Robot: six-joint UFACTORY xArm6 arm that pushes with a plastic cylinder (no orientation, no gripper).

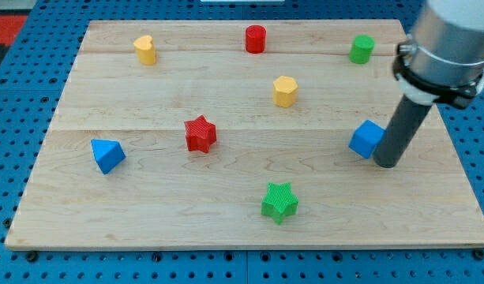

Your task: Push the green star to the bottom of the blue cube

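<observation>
Near the view's bottom, a little right of centre, the green star (279, 202) is seen lying alone on the wooden board (226, 229), well apart from the blue cube (367, 138), which is placed up and to the view's right of it. My tip (386, 163) is set down just beside the cube's right face, seemingly touching it. No claw is carried on the rod, so nothing can be said to be apart or clamped.

Elsewhere, a red star (200, 133) is found left of centre and a blue triangular block (107, 155) further left. A yellow hexagonal block (285, 91) is noted above centre. Along the top are ranged a yellow heart-like block (145, 49), a red cylinder (255, 39) and a green cylinder (362, 49).
</observation>
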